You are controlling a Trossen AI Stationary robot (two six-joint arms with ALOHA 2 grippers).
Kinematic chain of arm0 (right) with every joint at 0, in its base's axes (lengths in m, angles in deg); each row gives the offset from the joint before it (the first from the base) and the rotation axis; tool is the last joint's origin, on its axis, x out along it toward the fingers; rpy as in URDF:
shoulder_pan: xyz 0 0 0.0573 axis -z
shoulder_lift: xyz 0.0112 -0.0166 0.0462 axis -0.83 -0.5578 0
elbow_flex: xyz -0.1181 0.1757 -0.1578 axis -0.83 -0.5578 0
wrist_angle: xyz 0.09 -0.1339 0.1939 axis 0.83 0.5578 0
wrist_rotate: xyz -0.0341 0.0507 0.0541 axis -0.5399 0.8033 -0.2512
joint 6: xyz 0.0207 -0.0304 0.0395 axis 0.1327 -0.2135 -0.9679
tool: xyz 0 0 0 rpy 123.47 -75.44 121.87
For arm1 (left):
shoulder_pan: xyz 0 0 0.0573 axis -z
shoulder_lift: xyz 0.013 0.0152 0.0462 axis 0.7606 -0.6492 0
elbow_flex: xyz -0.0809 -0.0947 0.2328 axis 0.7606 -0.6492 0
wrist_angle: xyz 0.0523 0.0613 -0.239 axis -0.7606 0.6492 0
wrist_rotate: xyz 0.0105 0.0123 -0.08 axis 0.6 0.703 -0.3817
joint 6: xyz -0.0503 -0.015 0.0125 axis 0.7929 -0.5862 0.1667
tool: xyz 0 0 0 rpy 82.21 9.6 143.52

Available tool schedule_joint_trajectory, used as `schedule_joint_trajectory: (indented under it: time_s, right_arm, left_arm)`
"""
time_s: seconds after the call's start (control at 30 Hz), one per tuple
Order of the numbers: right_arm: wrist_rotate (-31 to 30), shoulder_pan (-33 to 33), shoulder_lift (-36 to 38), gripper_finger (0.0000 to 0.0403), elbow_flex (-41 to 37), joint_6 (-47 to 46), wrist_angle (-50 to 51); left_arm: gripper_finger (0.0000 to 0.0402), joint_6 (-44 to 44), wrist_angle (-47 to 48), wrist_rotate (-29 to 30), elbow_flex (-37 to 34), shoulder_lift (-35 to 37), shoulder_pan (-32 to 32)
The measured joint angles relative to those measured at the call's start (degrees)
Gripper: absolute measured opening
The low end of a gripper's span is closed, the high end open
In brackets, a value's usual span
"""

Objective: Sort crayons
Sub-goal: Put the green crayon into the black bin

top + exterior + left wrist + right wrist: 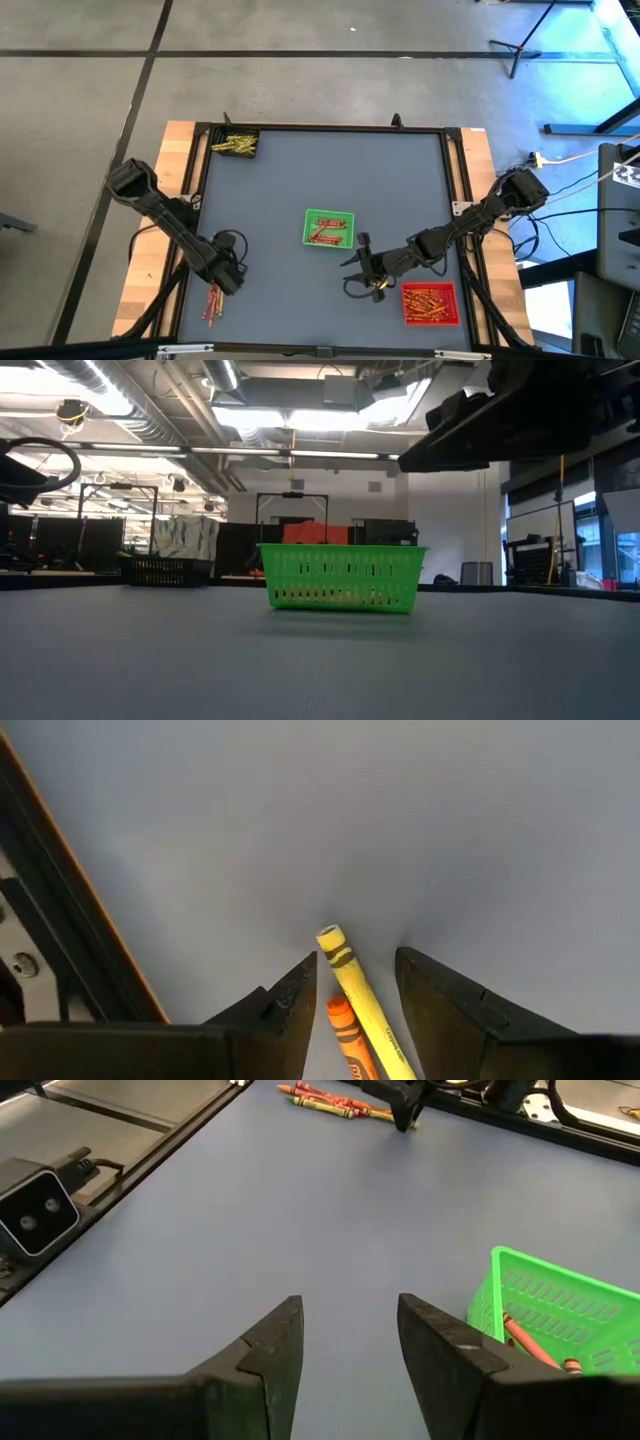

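A loose pile of red, orange and yellow crayons (213,300) lies on the grey mat near the front left. My left gripper (355,960) points down over the pile's far end, open. Its fingers stand on either side of a yellow crayon (352,990), with a gap showing on both sides. An orange crayon (342,1025) lies beside the yellow one. My right gripper (350,1305) hangs open with nothing between its fingers, between the green tray (328,228) and the red tray (431,303). The right wrist view shows the left gripper (405,1105) by the crayons (325,1100).
The green tray (560,1315) holds reddish crayons and the red tray holds orange and yellow ones. A black tray (236,143) with yellow-green crayons sits at the far left corner. A black frame (195,190) edges the mat. The green tray stands in the middle.
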Motion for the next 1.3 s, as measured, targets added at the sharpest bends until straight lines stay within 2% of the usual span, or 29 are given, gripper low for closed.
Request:
schedule_joint_trajectory:
  time_s: [0.27,0.73,1.0,1.1,1.17,1.3]
  right_arm:
    - [0.0,0.02,-0.06,0.016,0.0,0.27,-0.08]
    - [0.0,0.02,-0.06,0.016,0.0,0.39,-0.1]
    - [-0.02,0.02,-0.05,0.016,0.0,0.39,-0.09]
    - [-0.02,0.02,-0.05,0.016,0.0,0.39,-0.1]
    - [-0.02,0.02,-0.04,0.016,0.0,0.39,-0.12]
    - [-0.97,0.02,-0.06,0.016,0.02,0.39,-0.28]
  left_arm:
    - [0.0126,-0.22,-1.65,0.31,-0.94,0.03,-0.01]
    - [0.0023,-1.36,-2.64,2.49,-0.96,-0.1,0.04]
    - [0.0009,-2.03,-1.96,3.39,-0.15,-0.28,0.06]
    - [0.0009,-3.73,-0.21,5.89,2.11,-0.28,0.1]
    - [0.0009,-5.1,0.59,10.74,4.4,0.1,-0.23]
    - [0.0009,-9.27,2.22,15.81,7.94,2.34,-0.7]
